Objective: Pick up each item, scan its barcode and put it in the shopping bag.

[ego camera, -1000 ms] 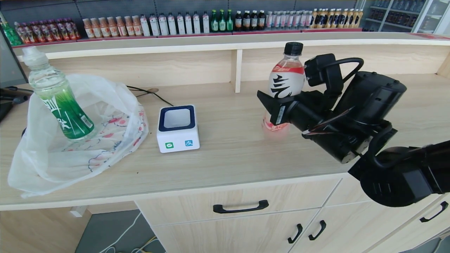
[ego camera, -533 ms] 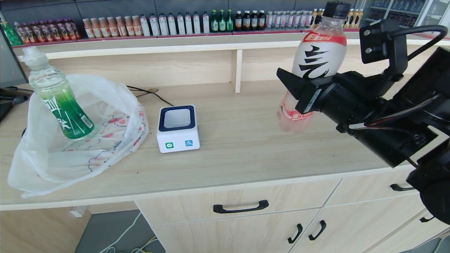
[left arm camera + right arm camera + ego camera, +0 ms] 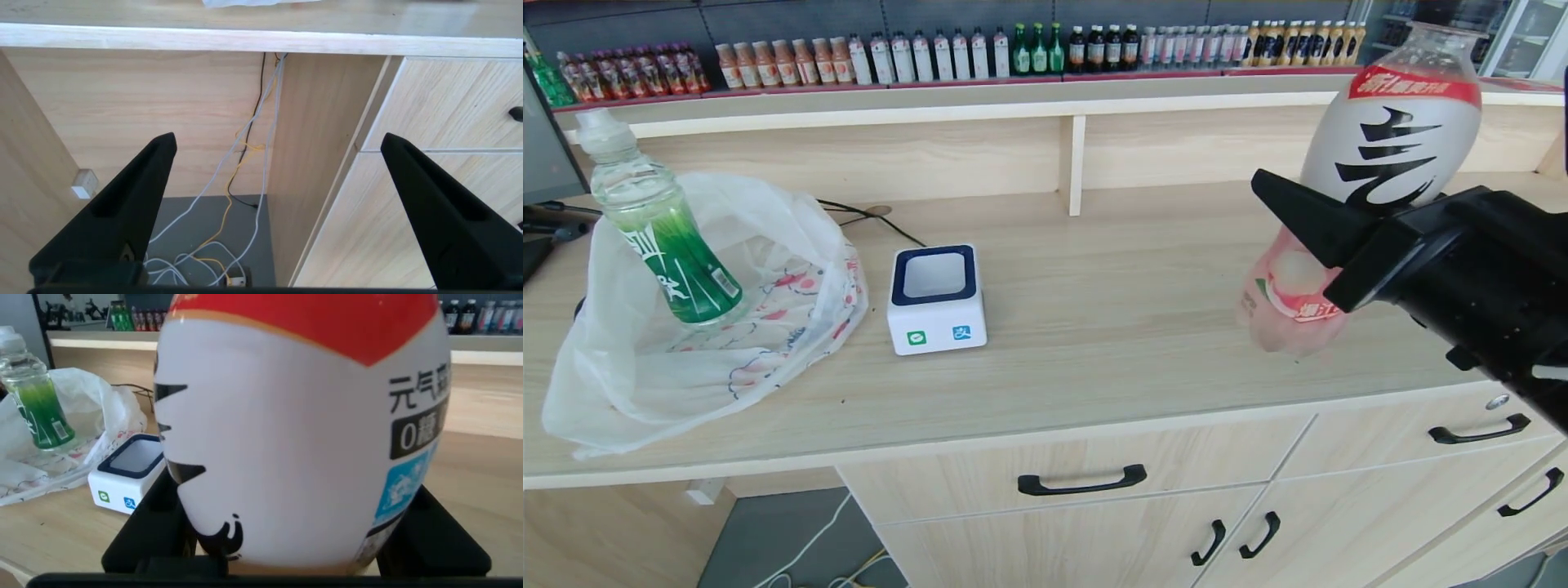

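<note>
My right gripper is shut on a bottle with a white, red and pink label, holding it upright in the air above the counter's right part. The same bottle looms close in the right wrist view. A white barcode scanner with a blue rim sits mid-counter; it is the scanner beyond the bottle. A clear shopping bag lies at the left with a green bottle standing in it. My left gripper hangs open below the counter edge, facing cables on the floor.
The wooden counter has a raised back ledge with shelves of bottles behind it. Drawers with black handles are under the counter. A black cable runs behind the scanner.
My right gripper has lifted the bottle off the counter and carried it up, to the right and closer to the camera. The bag, green bottle and scanner stayed still.
</note>
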Tool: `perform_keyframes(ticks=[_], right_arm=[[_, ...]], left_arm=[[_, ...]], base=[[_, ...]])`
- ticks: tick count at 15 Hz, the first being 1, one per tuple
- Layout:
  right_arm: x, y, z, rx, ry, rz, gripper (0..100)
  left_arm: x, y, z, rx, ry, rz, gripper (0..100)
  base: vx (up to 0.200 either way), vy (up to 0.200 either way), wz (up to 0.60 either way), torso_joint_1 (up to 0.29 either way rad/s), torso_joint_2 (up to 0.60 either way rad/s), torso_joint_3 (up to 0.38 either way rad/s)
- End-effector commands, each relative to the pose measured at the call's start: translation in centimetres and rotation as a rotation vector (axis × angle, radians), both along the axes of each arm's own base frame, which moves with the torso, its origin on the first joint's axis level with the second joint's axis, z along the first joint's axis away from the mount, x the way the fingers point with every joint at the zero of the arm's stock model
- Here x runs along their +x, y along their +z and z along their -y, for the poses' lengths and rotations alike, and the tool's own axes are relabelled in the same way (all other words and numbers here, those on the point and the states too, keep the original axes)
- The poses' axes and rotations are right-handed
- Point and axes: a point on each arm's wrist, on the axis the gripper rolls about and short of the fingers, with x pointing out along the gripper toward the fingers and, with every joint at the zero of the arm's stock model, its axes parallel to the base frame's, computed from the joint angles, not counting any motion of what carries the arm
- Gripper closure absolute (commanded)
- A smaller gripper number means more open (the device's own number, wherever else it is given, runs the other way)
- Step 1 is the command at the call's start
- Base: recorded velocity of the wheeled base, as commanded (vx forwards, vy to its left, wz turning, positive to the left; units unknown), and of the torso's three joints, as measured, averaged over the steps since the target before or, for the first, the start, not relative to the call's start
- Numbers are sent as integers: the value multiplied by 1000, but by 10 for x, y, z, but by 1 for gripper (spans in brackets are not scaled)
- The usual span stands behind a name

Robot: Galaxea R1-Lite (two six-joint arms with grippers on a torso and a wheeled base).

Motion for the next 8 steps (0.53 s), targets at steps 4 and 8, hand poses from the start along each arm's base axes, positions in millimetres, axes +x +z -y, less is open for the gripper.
perform_keyframes(ticks=[4, 8], right_arm=[[-30, -29, 3, -78, 43, 52, 100], [-37, -36, -10, -203, 40, 184, 100]], left_arm=[[0, 0, 0, 0, 1, 1, 0], [0, 0, 0, 0, 1, 1, 0]], base=[[0, 0, 0, 0, 0, 0], [0, 0, 0, 0, 0, 0]])
